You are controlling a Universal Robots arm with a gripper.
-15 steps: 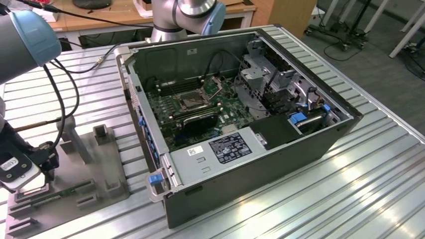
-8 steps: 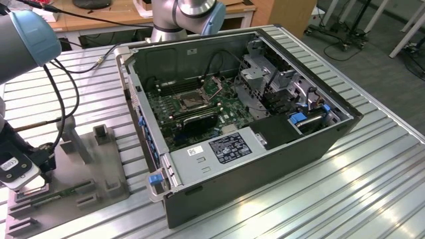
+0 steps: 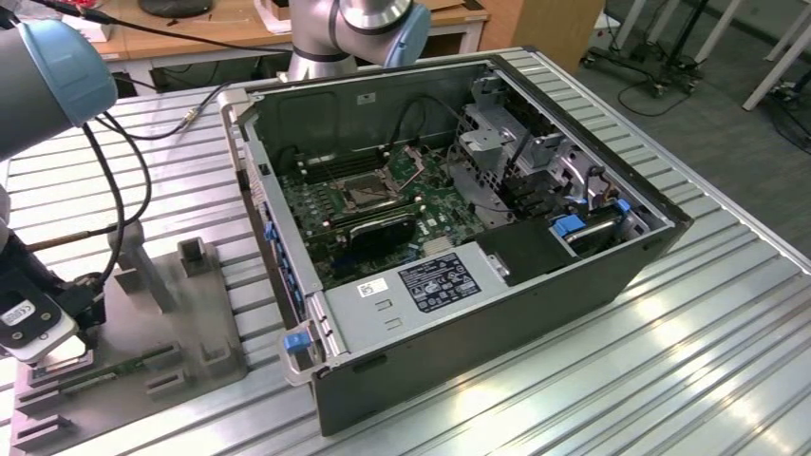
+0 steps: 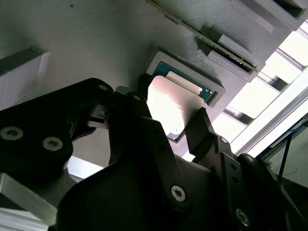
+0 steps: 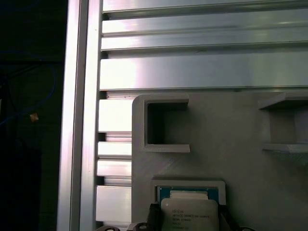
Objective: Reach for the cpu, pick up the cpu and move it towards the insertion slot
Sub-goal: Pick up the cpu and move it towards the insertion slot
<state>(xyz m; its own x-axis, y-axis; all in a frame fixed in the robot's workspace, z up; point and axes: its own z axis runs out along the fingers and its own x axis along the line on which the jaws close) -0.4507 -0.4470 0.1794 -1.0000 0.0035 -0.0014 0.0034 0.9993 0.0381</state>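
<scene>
The cpu (image 4: 174, 107) is a pale silvery square chip lying in a shallow framed pocket of the grey fixture tray (image 3: 190, 318); its top (image 5: 188, 215) also shows in the first wrist view. My gripper (image 4: 171, 108) hangs low over that pocket at the exterior view's left (image 3: 61, 361). Its two dark fingers (image 4: 201, 126) sit against opposite edges of the chip, shut on it, and the chip rests in the pocket. The insertion slot (image 3: 364, 193), a dark square socket with a thin metal frame, lies on the green board inside the open computer case.
The open case (image 3: 507, 285) stands in the middle of the ribbed metal table (image 3: 709, 380), its walls rising between tray and socket. Upright blocks (image 3: 193, 255) and a memory stick (image 3: 121, 369) sit on the tray. Black cables (image 3: 127, 180) hang beside the arm.
</scene>
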